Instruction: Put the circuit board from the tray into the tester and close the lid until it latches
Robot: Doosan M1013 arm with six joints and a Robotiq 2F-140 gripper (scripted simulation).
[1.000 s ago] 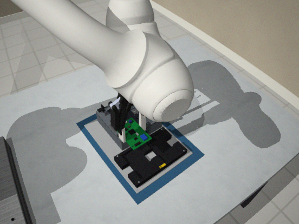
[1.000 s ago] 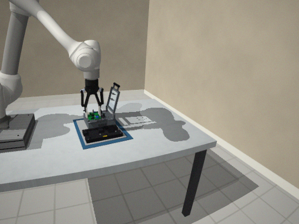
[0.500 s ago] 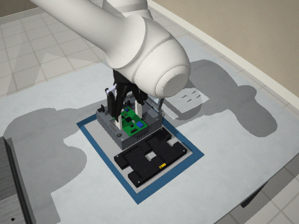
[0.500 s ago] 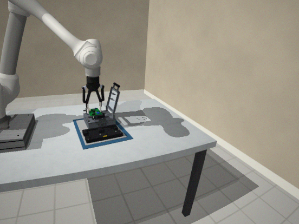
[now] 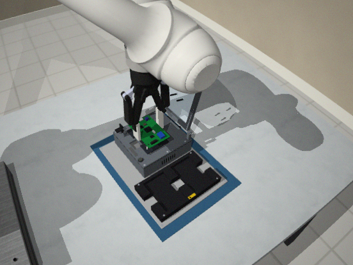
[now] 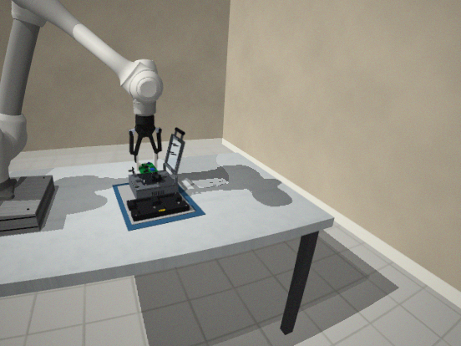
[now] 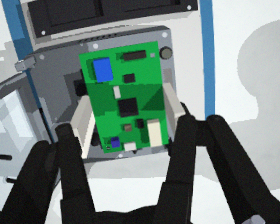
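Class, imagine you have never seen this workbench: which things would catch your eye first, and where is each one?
First comes the bright green circuit board, held by its long edges in the gripper, whose jaws hang just above the grey tester. Next is the tester's clear lid, standing open beside the gripper. In front of the tester the black tray has both pockets vacant, all inside a blue border on the table.

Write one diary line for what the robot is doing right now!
pincer: shut on circuit board | board: above tester, not seated | lid: open | tray: both pockets bare
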